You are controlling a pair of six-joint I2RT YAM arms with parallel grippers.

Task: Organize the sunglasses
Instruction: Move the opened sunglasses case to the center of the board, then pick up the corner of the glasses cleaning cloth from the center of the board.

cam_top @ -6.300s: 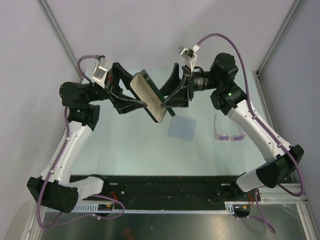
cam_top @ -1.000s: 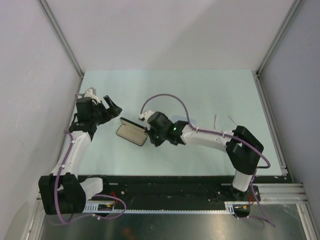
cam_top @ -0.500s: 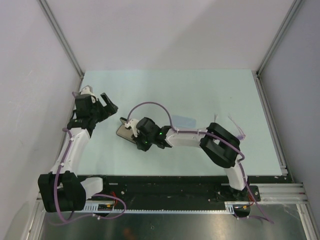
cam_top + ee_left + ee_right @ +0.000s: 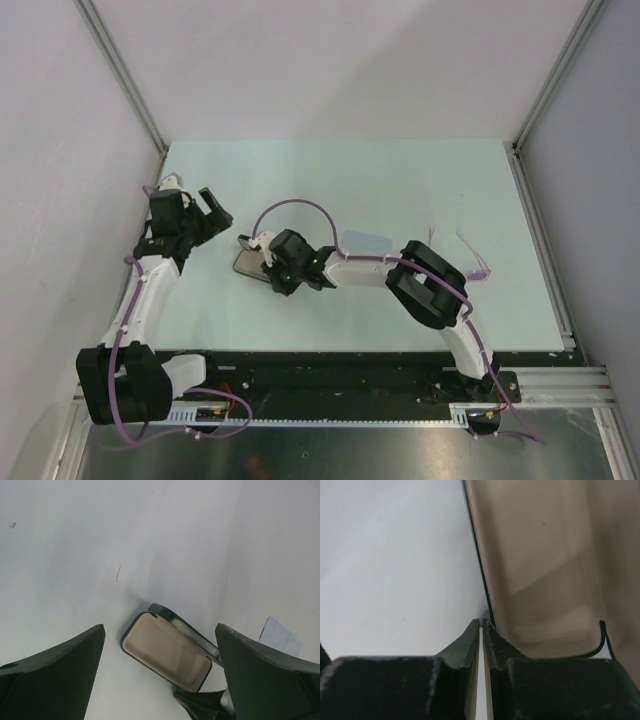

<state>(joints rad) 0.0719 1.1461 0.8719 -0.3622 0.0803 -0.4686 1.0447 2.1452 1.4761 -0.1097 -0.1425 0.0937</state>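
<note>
The sunglasses (image 4: 482, 266) lie at the right of the desk (image 4: 400, 180) in the top view. Only a thin pink frame edge and slim temple arms show there. The right arm's elbow covers the rest, so how they lie is hard to judge. They are well apart from both sets of fingers.

Left of them, near the middle of the frame, a pale blue cloth (image 4: 365, 241) lies flat, partly under the right arm. Further left the black case (image 4: 250, 265) lies open on the desk with its tan lining facing up.

The right fingers (image 4: 477, 630) are down at the case's near rim. They are drawn almost together, with only a sliver of gap and nothing between them. In the right wrist view the case's black edge runs right beside one tip. It looks to be touching, though I cannot be sure.

The left fingers (image 4: 217, 208) are at the left of the frame, spread wide and holding nothing. In the left wrist view they frame the case from a little way off, and a corner of the cloth shows at the right edge.
</note>
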